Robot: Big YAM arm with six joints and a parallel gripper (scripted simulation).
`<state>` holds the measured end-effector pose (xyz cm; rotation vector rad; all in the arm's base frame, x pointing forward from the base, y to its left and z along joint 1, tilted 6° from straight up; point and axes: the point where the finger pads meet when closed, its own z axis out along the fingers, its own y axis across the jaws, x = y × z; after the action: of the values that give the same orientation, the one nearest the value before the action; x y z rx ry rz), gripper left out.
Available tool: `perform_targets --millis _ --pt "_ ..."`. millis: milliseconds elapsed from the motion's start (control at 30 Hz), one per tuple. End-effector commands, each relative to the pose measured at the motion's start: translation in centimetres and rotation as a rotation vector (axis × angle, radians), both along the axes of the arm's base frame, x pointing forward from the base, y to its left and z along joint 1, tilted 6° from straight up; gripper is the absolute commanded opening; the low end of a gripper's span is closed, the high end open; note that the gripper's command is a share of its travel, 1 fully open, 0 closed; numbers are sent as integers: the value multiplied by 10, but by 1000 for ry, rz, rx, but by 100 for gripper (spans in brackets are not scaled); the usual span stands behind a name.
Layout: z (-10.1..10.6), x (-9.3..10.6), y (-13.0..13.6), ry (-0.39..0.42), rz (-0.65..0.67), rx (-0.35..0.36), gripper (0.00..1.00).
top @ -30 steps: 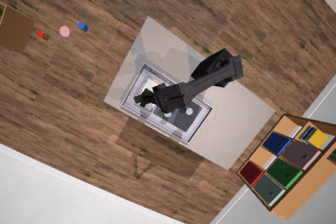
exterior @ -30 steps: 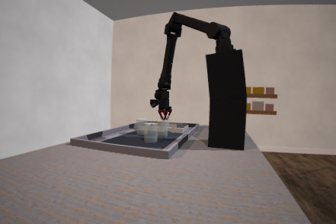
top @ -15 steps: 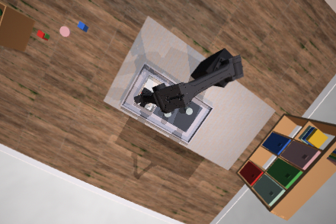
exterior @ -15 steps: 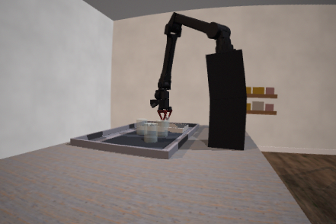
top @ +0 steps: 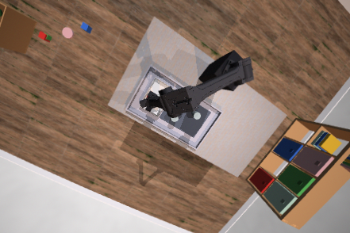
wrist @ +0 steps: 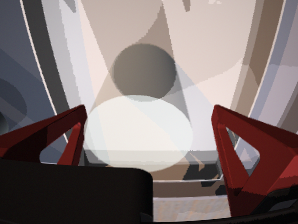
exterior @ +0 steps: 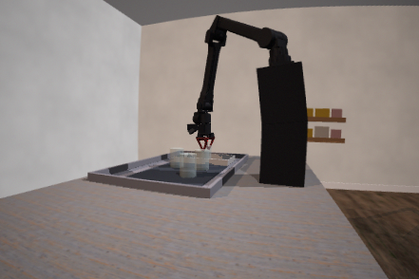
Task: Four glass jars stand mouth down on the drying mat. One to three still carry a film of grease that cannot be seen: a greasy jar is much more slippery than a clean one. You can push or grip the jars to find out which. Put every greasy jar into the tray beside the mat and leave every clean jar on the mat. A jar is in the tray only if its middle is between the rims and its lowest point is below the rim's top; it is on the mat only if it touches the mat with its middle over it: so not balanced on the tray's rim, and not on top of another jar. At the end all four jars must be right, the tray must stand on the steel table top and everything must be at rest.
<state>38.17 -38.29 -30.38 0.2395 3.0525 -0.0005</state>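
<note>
My gripper is open, its red fingers on either side of a pale jar at the tray. The left fingertip looks close to the jar; a gap shows at the right. The jar's lower part is hidden, so its contact with the tray floor cannot be told. Two jars stand on the dark mat: one jar nearer the exterior camera, another jar farther left there. A third jar stands behind them, hidden by the arm from above.
A raised pale frame surrounds mat and tray on the steel table. The black pedestal of the arm stands beside the frame. The jars on the mat stand fairly close together.
</note>
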Motion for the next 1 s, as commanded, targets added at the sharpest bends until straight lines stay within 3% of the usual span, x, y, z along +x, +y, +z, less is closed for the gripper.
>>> perform_targets --millis 0,667,967 --pt "24 13 -9 -28 7 -22 100" --pt "93 5 -7 -28 7 -22 100" --pt "93 5 -7 -28 7 -22 100"
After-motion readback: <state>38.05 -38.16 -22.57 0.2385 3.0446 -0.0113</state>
